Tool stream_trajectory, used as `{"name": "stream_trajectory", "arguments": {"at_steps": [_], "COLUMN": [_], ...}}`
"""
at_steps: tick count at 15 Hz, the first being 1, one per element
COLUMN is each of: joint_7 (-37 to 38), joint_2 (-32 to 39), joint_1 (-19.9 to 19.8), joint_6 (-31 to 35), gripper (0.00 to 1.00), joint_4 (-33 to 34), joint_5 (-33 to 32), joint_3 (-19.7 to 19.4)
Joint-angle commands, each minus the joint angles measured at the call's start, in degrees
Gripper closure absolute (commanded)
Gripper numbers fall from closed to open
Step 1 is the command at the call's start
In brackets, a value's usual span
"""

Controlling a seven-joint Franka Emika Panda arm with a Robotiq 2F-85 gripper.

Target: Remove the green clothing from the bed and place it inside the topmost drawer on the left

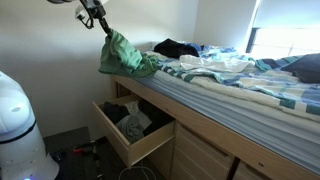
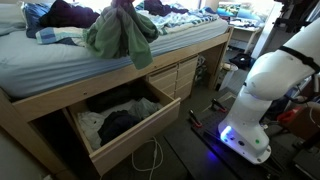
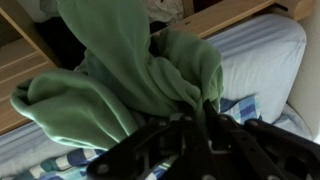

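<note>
The green clothing [image 1: 122, 55] hangs from my gripper [image 1: 101, 24] over the corner of the bed [image 1: 230, 85]. Its lower folds still touch the mattress edge. It also shows in an exterior view [image 2: 120, 35] and fills the wrist view [image 3: 130, 70]. My gripper [image 3: 185, 115] is shut on a bunched fold of the green cloth. The topmost drawer [image 1: 135, 145] under the bed stands pulled open below the clothing, with dark and light clothes inside. It is seen in both exterior views [image 2: 135, 130].
The bed carries a striped sheet, a blue plaid blanket [image 1: 280, 95] and dark clothes [image 1: 175, 47]. More closed drawers [image 2: 178, 75] sit beside the open one. The robot base [image 2: 255, 90] stands on a black platform by cables [image 2: 150, 160].
</note>
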Motion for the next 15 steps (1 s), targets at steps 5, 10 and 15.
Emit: {"name": "stream_trajectory", "arguments": {"at_steps": [5,10,15], "joint_7": [-10.5,-15.2,-12.7], "joint_2": [-2.1,-0.6,1.3], "joint_1": [1.5,0.3,-1.8], "joint_6": [-7.1,-2.8,1.0], "gripper": [0.97,0.97,0.97], "joint_4": [-4.7,-11.5,-12.2], "joint_5": [7.5,10.9,8.8], "joint_3": [-1.3,-2.2,-0.7]}}
